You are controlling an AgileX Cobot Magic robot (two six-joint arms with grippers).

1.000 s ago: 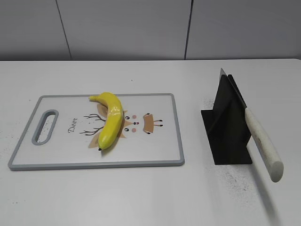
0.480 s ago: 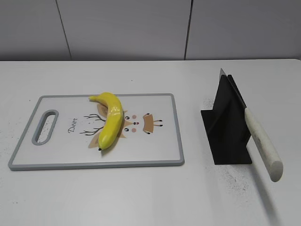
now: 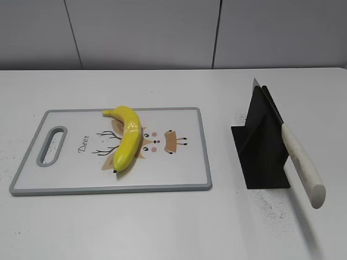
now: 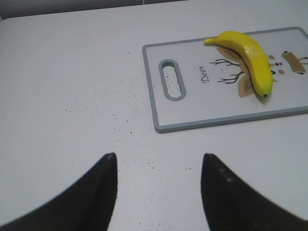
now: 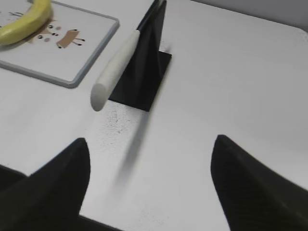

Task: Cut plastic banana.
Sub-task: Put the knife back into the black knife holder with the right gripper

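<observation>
The plastic banana (image 3: 127, 136) is glossy yellow with a dark tip and lies on a white cutting board (image 3: 179, 173) with a grey rim and a deer print. It also shows in the left wrist view (image 4: 250, 62) and at the top left of the right wrist view (image 5: 26, 24). A knife with a white handle (image 3: 302, 165) rests slanted in a black stand (image 3: 260, 146); the right wrist view shows the handle (image 5: 114, 68) and the stand (image 5: 144, 72). My left gripper (image 4: 159, 161) is open above bare table, near the board's handle end. My right gripper (image 5: 151, 144) is open, short of the knife. Neither gripper shows in the exterior view.
The board has a grey handle slot (image 3: 51, 145) at its left end, also in the left wrist view (image 4: 172, 79). Small dark specks (image 3: 268, 208) lie on the white table near the stand. A grey wall (image 3: 162, 32) runs along the back.
</observation>
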